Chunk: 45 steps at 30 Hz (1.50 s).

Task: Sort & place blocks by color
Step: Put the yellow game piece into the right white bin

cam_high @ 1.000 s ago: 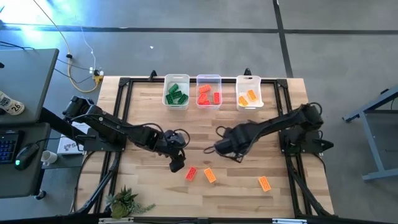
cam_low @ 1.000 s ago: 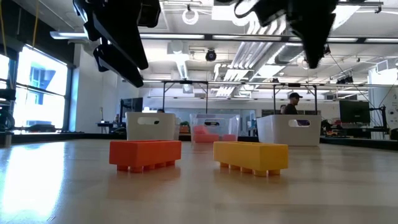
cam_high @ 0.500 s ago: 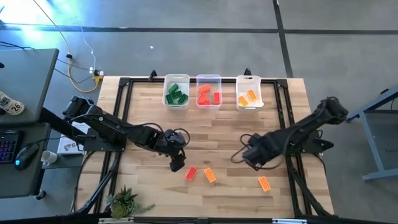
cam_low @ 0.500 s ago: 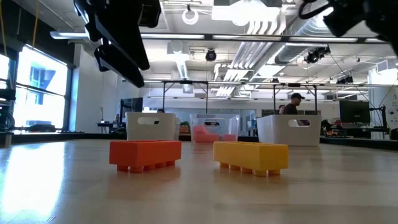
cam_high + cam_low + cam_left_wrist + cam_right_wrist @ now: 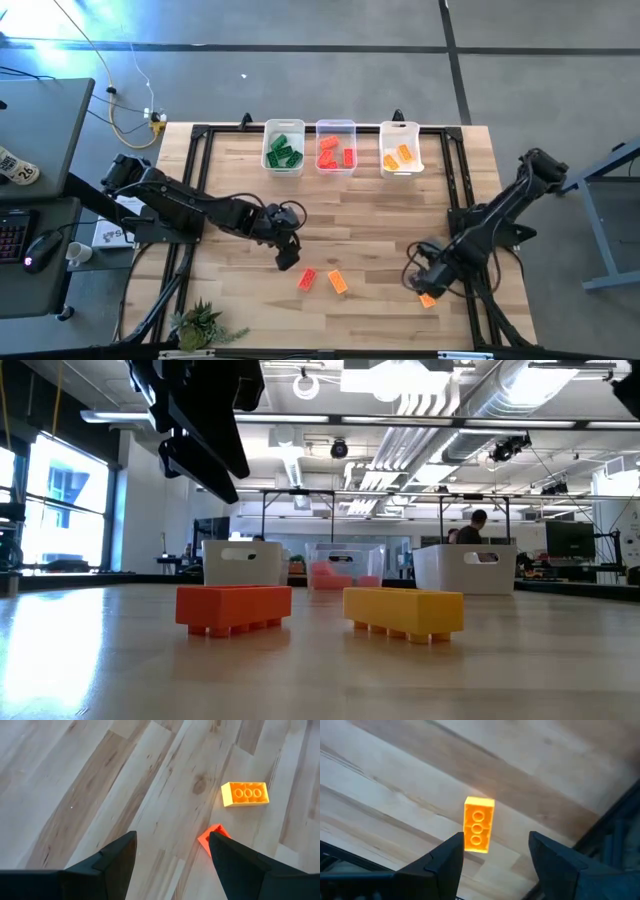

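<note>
Room on the worktop is good from above: you have bare wood across the whole middle, between the three bins along the far edge and the loose blocks near the front edge. The green bin, red bin and orange bin each hold blocks of their own colour. A red block and an orange block lie just beside each other, apart. A second orange block sits near the right front corner, close to the black frame rail. Your left gripper reaches in from the left side and hangs just beside the red block, arm stretched long and low. Your right gripper reaches forward down the right side, right over that corner block.

At table height, the red block and orange block stand side by side with a clear gap, the bins well behind them. The left arm hangs above the red one, off the wood.

Through the left wrist camera, the jaws stand wide and empty, and the red block shows partly behind one finger, the orange block beyond it.

Through the right wrist camera, the jaws are apart and hold nothing, with the corner block lying flat between the fingers' line, near the worktop's edge.
</note>
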Available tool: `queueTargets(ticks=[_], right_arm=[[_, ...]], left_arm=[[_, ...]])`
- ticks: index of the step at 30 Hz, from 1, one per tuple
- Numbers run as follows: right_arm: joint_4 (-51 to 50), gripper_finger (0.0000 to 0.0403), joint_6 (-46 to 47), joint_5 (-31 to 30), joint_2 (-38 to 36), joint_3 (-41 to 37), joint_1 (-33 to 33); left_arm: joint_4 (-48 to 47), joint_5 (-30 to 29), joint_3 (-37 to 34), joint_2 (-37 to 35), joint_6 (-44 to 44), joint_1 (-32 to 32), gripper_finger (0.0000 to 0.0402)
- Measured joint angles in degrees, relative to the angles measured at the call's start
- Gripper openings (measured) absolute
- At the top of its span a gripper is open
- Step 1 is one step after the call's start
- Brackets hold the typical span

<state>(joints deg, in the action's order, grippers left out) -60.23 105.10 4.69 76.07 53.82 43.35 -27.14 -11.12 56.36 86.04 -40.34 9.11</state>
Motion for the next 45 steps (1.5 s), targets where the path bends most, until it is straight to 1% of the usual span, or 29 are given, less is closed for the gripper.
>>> queueTargets(ticks=[6, 12, 16, 19, 23, 28, 31, 33, 36, 37, 40, 45], right_arm=[[7.6, 0.0229, 7.2, 0.4, 3.8, -2.3, 4.4], [11.5, 0.0229, 11.5, 0.5, 8.3, -2.3, 5.6], [14.7, 0.0229, 11.9, 0.5, 11.0, -2.2, 5.6], [15.0, 0.0229, 12.0, 0.8, 13.6, -2.1, 5.6], [15.2, 0.0229, 12.0, 3.9, 17.1, -2.2, 5.6], [17.4, 0.0228, 11.9, 5.5, 20.4, -2.1, 5.6], [18.5, 0.0207, 11.9, 5.8, 21.0, -2.0, 5.5], [18.9, 0.0176, 11.9, 5.4, 21.1, -2.0, 5.5], [19.1, 0.0115, 11.6, 5.0, 20.9, -2.0, 5.1], [19.1, 0.0107, 11.0, 5.0, 20.8, -2.0, 4.9], [19.1, 0.0107, 8.2, 3.6, 20.1, -2.1, 3.9], [19.0, 0.0107, 3.0, -3.1, 17.9, -2.1, 0.3]], left_arm=[[0.0, 0.0, 0.0, 0.0, 0.0, -0.9, 0.0236], [0.2, 0.0, 0.0, 0.0, 0.0, -1.3, 0.0236], [0.3, -0.1, 0.0, 0.0, 0.0, -1.3, 0.0236], [0.4, -0.1, 0.0, 0.0, 0.0, -1.3, 0.0236], [0.4, -0.1, 0.0, 0.0, 0.0, -1.3, 0.0236], [0.4, -0.2, 0.0, 0.0, 0.0, -1.3, 0.0236], [0.4, -0.3, 0.0, 0.0, 0.0, -1.3, 0.0236], [0.4, -0.8, 0.0, 0.0, 0.0, -1.3, 0.0236], [0.5, -1.5, 0.0, 0.0, 0.0, -1.3, 0.0236], [0.5, -1.6, 0.0, 0.0, 0.0, -1.3, 0.0236], [0.5, -1.6, 0.0, 0.0, 0.0, -1.3, 0.0236], [0.5, -1.7, 0.0, 0.0, -0.1, -1.3, 0.0236]])
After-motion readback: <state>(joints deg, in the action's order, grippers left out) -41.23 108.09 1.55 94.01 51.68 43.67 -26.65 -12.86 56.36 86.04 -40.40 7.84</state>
